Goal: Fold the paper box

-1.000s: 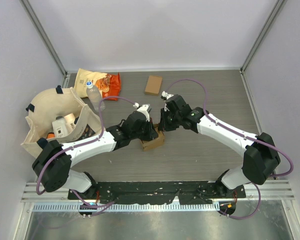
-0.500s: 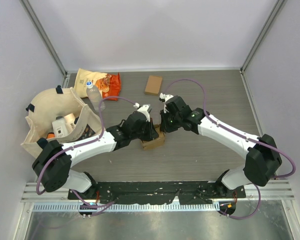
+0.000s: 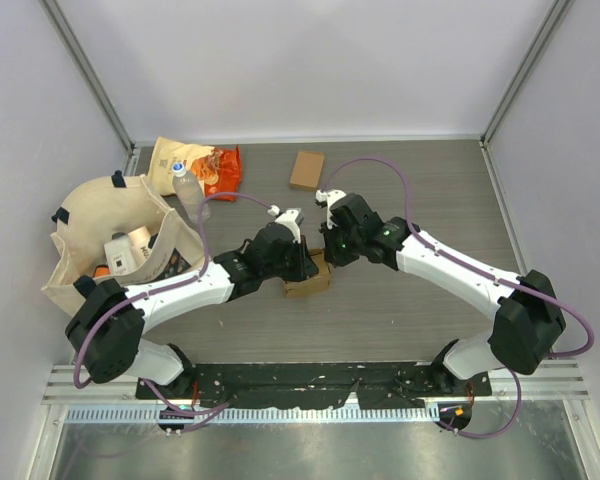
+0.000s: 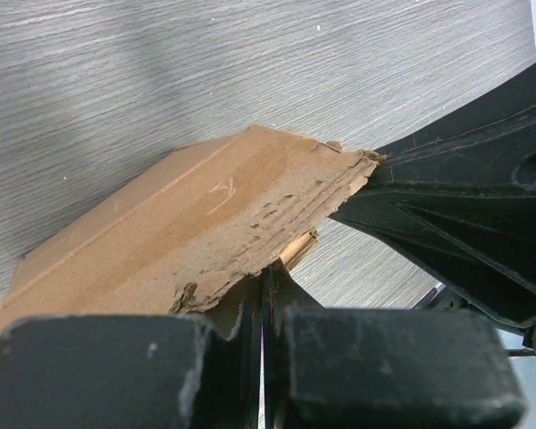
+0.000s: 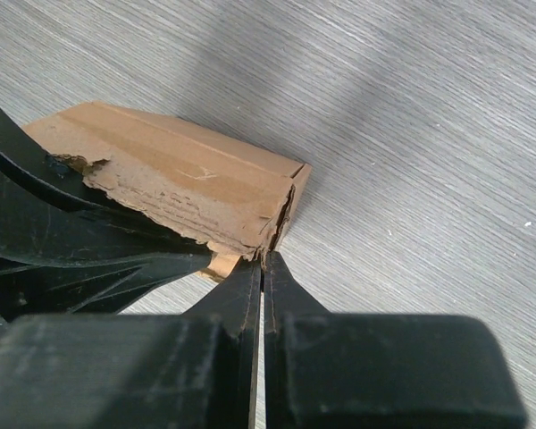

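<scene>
The brown paper box (image 3: 308,281) lies mid-table, partly folded, with a torn, ragged edge. My left gripper (image 3: 302,265) comes at it from the left and my right gripper (image 3: 323,256) from the right, and the two nearly touch above it. In the left wrist view the box (image 4: 179,223) fills the middle. The left gripper (image 4: 263,275) is shut, its tips pinching the box's torn near edge. The right gripper's black fingers (image 4: 456,206) press at the box's corner. In the right wrist view the right gripper (image 5: 262,259) is shut on the near corner of the box (image 5: 179,174).
A second, closed cardboard box (image 3: 307,170) lies at the back centre. A cream cloth bag (image 3: 100,235) holding several items sits at the left. Snack packets (image 3: 205,160) and a bottle (image 3: 185,185) lie behind it. Grey walls enclose the table.
The right wrist has shifted slightly. The left arm and the box have barely moved, and both grippers stay closed at the box.
</scene>
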